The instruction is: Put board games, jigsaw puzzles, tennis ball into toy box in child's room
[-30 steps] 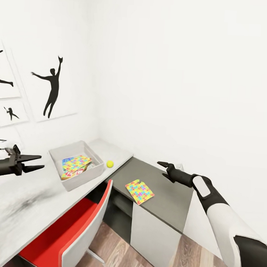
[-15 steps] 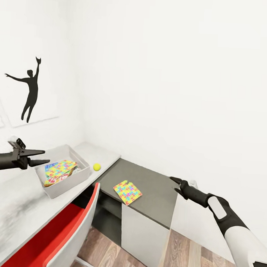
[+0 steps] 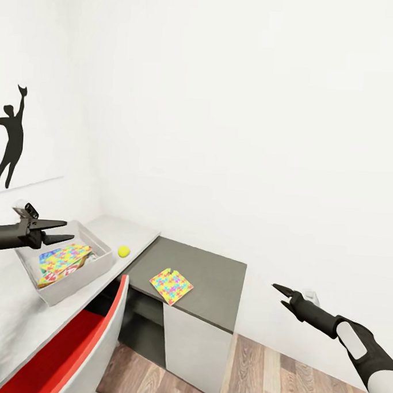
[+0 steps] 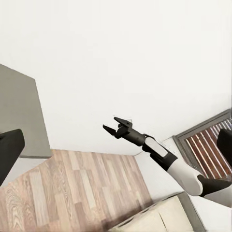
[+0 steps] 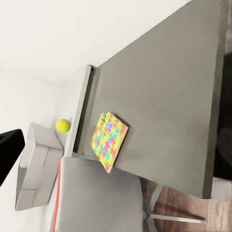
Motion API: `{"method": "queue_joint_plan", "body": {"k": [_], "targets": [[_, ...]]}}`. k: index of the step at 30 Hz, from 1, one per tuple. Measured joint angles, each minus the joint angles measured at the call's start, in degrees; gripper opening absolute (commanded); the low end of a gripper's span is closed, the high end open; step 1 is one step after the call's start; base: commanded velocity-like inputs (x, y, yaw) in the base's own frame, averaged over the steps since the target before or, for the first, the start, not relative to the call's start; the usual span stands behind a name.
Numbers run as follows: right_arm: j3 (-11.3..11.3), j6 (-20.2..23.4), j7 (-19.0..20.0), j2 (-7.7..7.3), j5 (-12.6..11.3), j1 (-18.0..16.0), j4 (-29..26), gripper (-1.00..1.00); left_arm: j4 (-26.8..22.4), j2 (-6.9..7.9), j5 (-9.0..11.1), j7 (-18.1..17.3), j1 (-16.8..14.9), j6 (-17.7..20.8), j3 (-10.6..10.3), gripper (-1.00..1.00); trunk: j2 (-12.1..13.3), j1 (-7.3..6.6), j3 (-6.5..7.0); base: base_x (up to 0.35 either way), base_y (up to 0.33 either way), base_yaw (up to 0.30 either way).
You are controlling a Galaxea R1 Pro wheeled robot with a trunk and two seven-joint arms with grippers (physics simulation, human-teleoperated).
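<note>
At the left edge of the head view the left gripper (image 3: 61,231) hangs in the air over the far left side of the toy box (image 3: 95,263), its two dark fingers parted in a wide V with nothing between them. The toy box, a shallow light grey bin, sits on the white top of the bench (image 3: 17,317) in the lower left of the frame; inside it lies a jigsaw puzzle (image 3: 62,256) in yellow, pink, green and blue, resting on top of a board game (image 3: 53,277) of which an orange and red edge shows. Just beside the box, toward the middle of the frame, the tennis ball (image 3: 123,251) rests on the white top close to where it meets the lower dark grey side unit (image 3: 215,275). On that grey surface, near its front edge, lies the second jigsaw puzzle (image 3: 171,285), flat, with one corner reaching over the edge. A chair (image 3: 79,340) with a red seat and grey back stands at the bench in the lower left. In the lower right the right gripper (image 3: 283,296) hovers over the wooden floor (image 3: 268,373), well apart from the side unit, jaws spread wide and empty. The right wrist view shows the second puzzle (image 5: 108,140), the ball (image 5: 63,125) and the box (image 5: 36,169); the left wrist view shows the right gripper (image 4: 112,125) before a white wall.
</note>
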Motion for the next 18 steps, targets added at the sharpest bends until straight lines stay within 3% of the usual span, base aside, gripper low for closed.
{"method": "queue_joint_plan", "body": {"k": [7, 12, 18], "targets": [[0.00, -6.56, 2.56, -1.42, 0.09, 3.20, 6.06, 1.00, -0.01, 0.00, -0.03, 0.00, -0.02, 0.00, 0.00, 1.00, -0.03, 0.01, 0.43, 0.000, 0.000, -0.223], [0.19, -16.36, 4.49, -1.56, 0.01, 3.94, 15.66, 1.00, -0.01, 0.00, 0.00, 0.00, -0.03, 0.00, -0.02, 1.00, -0.06, 0.01, 0.72, 0.000, 0.000, -0.215], [0.38, -19.26, 6.21, -1.54, -0.23, 4.30, 19.27, 1.00, -0.02, -0.07, -0.06, 0.11, -0.02, -0.06, -0.18, 1.00, -0.07, 0.02, 0.87, 0.000, 0.000, -0.089]]}}
